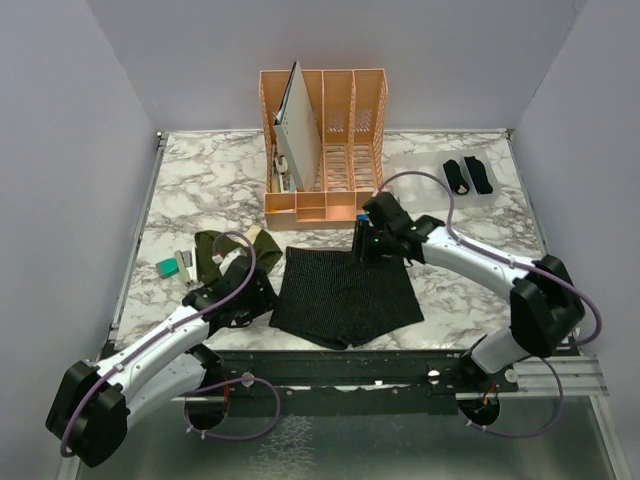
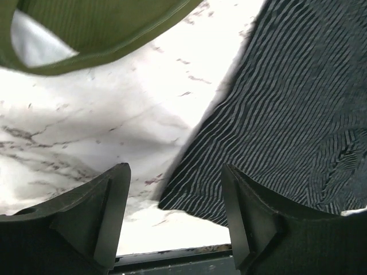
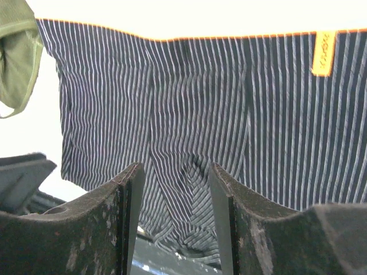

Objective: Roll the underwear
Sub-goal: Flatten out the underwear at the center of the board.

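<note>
Finely striped black underwear point(image 1: 345, 293) lies flat at the table's near middle; it also shows in the left wrist view point(image 2: 298, 103) and the right wrist view point(image 3: 195, 109). Olive-green underwear point(image 1: 222, 252) lies bunched to its left, seen also in the left wrist view point(image 2: 86, 28). Two rolled black bundles point(image 1: 467, 176) lie at the back right. My left gripper point(image 1: 262, 292) is open and empty just above the striped pair's left edge. My right gripper point(image 1: 362, 245) is open and empty above its far waistband.
An orange desk organiser point(image 1: 325, 150) holding a grey board stands at the back centre. A small teal block point(image 1: 167, 266) and a small white-grey item point(image 1: 185, 264) lie at the left. The table's front edge point(image 1: 350, 352) is just in front of the striped pair.
</note>
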Motion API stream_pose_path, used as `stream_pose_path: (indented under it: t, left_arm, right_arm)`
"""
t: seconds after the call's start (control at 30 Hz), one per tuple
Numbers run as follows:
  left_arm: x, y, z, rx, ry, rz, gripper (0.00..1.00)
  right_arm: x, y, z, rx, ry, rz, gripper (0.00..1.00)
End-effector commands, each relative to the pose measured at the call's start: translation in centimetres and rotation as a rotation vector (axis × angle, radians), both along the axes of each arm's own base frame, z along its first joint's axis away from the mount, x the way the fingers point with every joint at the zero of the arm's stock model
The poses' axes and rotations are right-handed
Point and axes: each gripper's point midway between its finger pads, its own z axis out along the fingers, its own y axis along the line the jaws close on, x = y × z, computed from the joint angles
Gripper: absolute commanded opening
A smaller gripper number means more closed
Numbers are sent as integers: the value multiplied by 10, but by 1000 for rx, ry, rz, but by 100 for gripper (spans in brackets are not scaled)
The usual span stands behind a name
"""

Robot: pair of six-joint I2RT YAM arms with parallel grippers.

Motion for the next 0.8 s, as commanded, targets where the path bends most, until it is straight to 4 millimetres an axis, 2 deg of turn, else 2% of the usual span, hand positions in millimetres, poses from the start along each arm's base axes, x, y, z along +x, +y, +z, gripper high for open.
stream_pose_path:
  t: [0.0,0.17,0.27,0.4,0.6,0.77]
  left_arm:
    - [-18,8,-12,-7,61,69,69]
    - [-25,7,-19,-6,81,54,62]
    - [-28,4,-21,2,92,24,51]
    - [-37,-1,-26,10,117,-11,45]
    - [-48,4,-34,-6,118,16,40]
    - [-50,1,-33,-15,119,5,27]
  right_arm:
    - [21,29,0,-83,-60,3,52]
    - [29,58,-6,-150,-88,29,52]
    - [32,73,-7,-171,-97,43,52]
    - [33,93,-6,-205,-117,76,52]
    - [37,111,-10,-281,-145,91,53]
    - [35,125,-19,-294,-140,109,52]
